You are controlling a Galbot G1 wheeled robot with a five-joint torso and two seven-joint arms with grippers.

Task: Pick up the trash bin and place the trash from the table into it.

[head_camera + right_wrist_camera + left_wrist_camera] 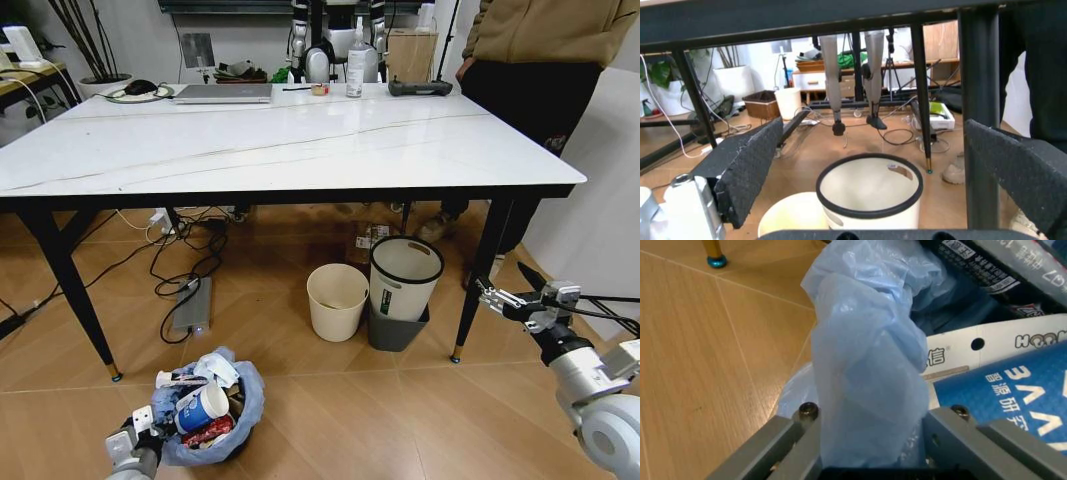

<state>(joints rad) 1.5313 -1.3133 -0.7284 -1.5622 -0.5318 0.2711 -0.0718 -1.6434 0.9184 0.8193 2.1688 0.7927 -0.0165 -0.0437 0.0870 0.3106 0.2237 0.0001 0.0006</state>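
Observation:
The trash bin [232, 415], lined with a crinkly light-blue bag, is low over the wooden floor at the front left, in front of the table [300, 140]. It is packed with trash: a blue-and-white paper cup [203, 407], a crushed red can [210, 432] and white papers [218, 368]. My left gripper [140, 432] is at the bin's left rim. In the left wrist view the left gripper [870, 440] is shut on a fold of the blue bag [863, 370], beside a white packet [987, 347]. My right gripper [490, 296] hangs open near the table's front right leg; the right gripper [880, 170] holds nothing.
Under the table stand a cream bin [337, 300] and a white bin with a black rim [404, 276], with cables and a power strip [190, 305] to their left. A laptop [224, 93] and spray bottle [356, 60] sit at the table's far edge. A person [540, 60] stands at the back right.

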